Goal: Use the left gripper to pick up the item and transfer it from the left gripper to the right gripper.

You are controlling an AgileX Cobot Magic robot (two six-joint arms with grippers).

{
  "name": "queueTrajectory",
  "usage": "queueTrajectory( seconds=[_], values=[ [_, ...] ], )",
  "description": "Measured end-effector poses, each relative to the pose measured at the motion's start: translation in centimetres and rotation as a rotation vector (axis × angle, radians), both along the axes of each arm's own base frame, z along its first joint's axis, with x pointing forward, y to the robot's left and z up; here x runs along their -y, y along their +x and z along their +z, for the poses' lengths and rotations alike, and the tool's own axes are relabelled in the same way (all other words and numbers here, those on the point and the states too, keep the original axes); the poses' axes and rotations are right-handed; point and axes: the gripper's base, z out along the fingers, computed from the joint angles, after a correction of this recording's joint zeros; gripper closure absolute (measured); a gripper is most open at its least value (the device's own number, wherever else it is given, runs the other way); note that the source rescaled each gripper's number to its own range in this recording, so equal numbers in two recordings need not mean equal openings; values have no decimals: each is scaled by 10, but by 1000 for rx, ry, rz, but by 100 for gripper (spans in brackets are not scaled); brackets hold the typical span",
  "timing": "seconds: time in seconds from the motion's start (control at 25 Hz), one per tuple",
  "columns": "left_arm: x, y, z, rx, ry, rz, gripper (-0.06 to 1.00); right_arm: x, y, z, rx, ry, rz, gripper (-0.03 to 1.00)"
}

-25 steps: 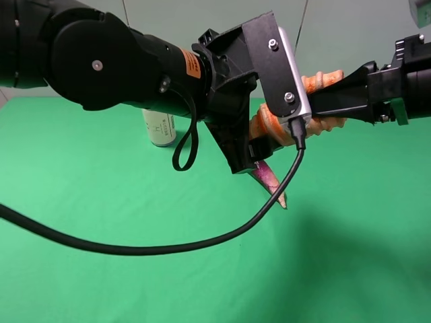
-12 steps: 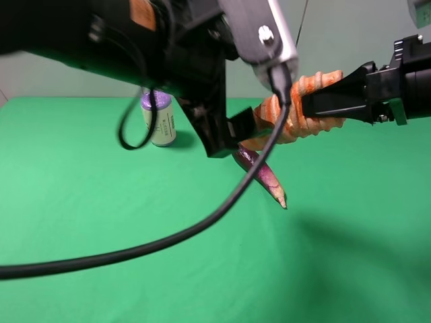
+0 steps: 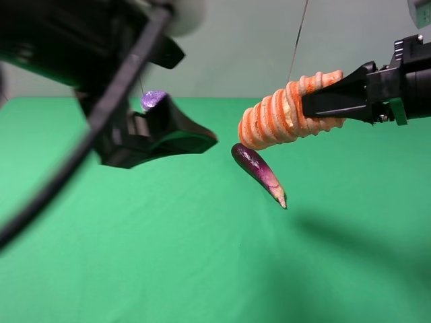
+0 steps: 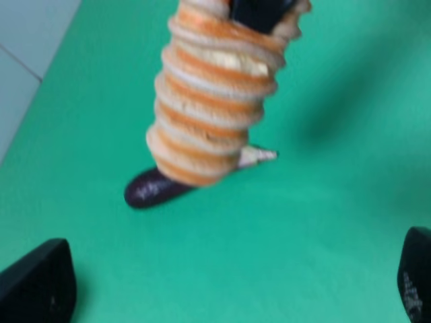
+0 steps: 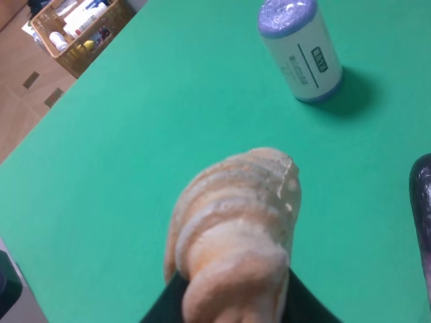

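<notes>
The orange spiral-ribbed item (image 3: 279,114) hangs in the air above the green table, held at its right end by my right gripper (image 3: 322,102), which is shut on it. In the right wrist view the item (image 5: 236,222) sticks out from between the black fingers (image 5: 306,311). My left gripper (image 3: 202,138) is open and empty, a short way left of the item and not touching it. In the left wrist view its fingertips (image 4: 37,288) stand wide apart, with the item (image 4: 215,101) ahead of them.
A dark purple eggplant (image 3: 258,169) lies on the green cloth under the item; it also shows in the left wrist view (image 4: 153,190). A purple-topped pale can (image 5: 303,50) stands at the back left, mostly hidden behind the left arm in the high view. A basket (image 5: 81,27) sits off the table.
My left gripper has let go of the item and drawn back to the left. The item stays held in my right gripper, which has not moved.
</notes>
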Motion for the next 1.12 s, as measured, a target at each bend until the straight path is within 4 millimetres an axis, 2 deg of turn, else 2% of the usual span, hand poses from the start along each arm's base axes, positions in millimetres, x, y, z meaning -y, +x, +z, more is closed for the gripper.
queueTrajectory(
  seconds=[0.2, 0.32, 0.68, 0.92, 1.12],
  values=[
    [-39, -10, 10, -64, 59, 170, 0, 0, 0, 0, -18, 8, -11, 95],
    [-64, -20, 9, -88, 83, 282, 0, 0, 0, 0, -21, 6, -12, 95],
    [-128, -65, -7, -156, -113, 491, 0, 1, 0, -1, -33, -1, -17, 95],
    [-160, -90, -25, -142, -221, 509, 0, 1, 0, -1, -34, -2, -18, 95],
    [-174, -101, -38, -138, -261, 506, 0, 1, 0, -1, -34, -3, -17, 95]
  ],
)
